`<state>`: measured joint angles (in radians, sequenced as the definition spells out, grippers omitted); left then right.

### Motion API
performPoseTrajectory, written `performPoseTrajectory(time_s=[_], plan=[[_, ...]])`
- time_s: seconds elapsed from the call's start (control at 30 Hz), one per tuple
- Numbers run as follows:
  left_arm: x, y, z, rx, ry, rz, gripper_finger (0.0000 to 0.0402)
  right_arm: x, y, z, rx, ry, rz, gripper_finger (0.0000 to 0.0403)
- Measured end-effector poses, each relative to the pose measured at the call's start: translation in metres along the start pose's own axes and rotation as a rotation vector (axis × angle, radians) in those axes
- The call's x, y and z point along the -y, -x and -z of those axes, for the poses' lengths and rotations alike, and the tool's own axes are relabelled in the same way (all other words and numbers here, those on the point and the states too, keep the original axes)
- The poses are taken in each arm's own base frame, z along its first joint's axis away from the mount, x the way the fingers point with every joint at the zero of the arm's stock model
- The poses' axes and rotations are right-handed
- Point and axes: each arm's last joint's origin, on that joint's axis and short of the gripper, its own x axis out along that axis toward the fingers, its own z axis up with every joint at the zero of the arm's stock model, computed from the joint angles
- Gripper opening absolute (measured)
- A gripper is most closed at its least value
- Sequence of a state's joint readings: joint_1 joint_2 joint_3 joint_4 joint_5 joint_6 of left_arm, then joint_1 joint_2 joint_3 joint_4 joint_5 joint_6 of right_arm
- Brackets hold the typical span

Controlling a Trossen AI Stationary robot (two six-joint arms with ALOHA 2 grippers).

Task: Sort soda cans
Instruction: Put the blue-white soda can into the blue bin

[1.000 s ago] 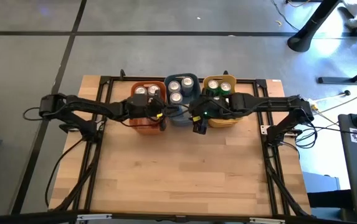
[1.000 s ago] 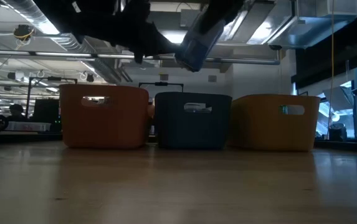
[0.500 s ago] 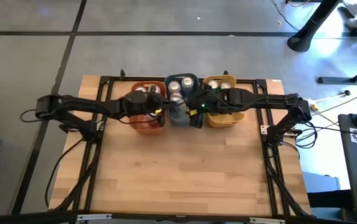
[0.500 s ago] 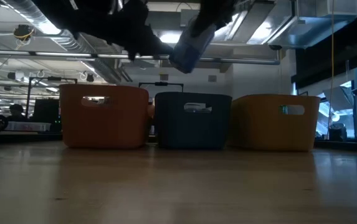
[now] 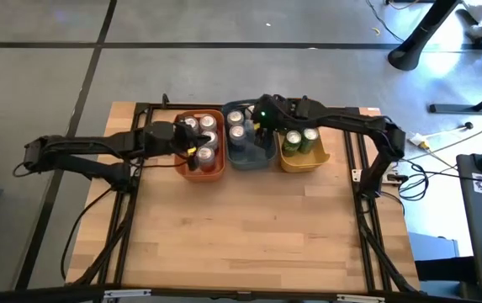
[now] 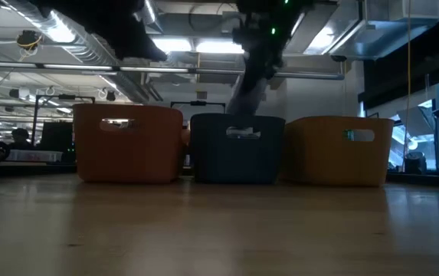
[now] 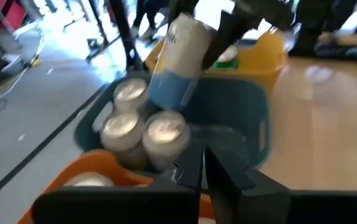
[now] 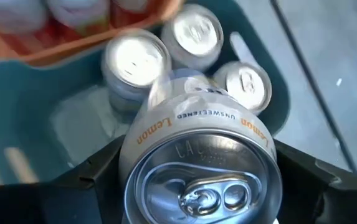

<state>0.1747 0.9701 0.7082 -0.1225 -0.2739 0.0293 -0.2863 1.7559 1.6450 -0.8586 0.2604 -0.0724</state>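
My right gripper (image 8: 200,180), clamped on a silver-and-pale-blue aluminium soda can (image 8: 197,149), has moved a little farther back above the middle blue-grey plastic bin (image 5: 262,156), ready to drop it.

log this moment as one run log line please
right gripper: holds silver can over blue bin | left gripper: shut, empty, over orange bin | yellow bin: green cans

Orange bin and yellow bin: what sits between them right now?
The blue bin, holding three silver cans, shown in the high view. The right gripper holds a fourth can above it.
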Motion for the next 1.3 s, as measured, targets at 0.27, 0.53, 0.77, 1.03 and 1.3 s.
performPoseTrajectory(time_s=[0.27, 0.53, 0.77, 1.03, 1.3], plan=[[0.002, -0.002, 0.012, -0.045, 0.008, 0.001, 0.0013, 0.017, -0.043, 0.008, -0.109, -0.059, -0.112, 0.0283], [0.002, -0.003, 0.013, -0.051, 0.013, -0.001, 0.0013, 0.011, -0.079, 0.014, -0.182, -0.052, -0.123, 0.0283], [0.002, -0.003, 0.013, -0.05, 0.013, -0.002, 0.0013, 0.007, -0.099, 0.016, -0.199, -0.05, -0.125, 0.0311], [0.002, -0.003, 0.013, -0.05, 0.014, -0.002, 0.0013, 0.007, -0.095, 0.01, -0.158, -0.008, -0.127, 0.0385], [0.002, -0.003, 0.013, -0.058, 0.011, -0.003, 0.0013, 0.012, -0.048, -0.005, -0.282, 0.02, -0.17, 0.0392]])
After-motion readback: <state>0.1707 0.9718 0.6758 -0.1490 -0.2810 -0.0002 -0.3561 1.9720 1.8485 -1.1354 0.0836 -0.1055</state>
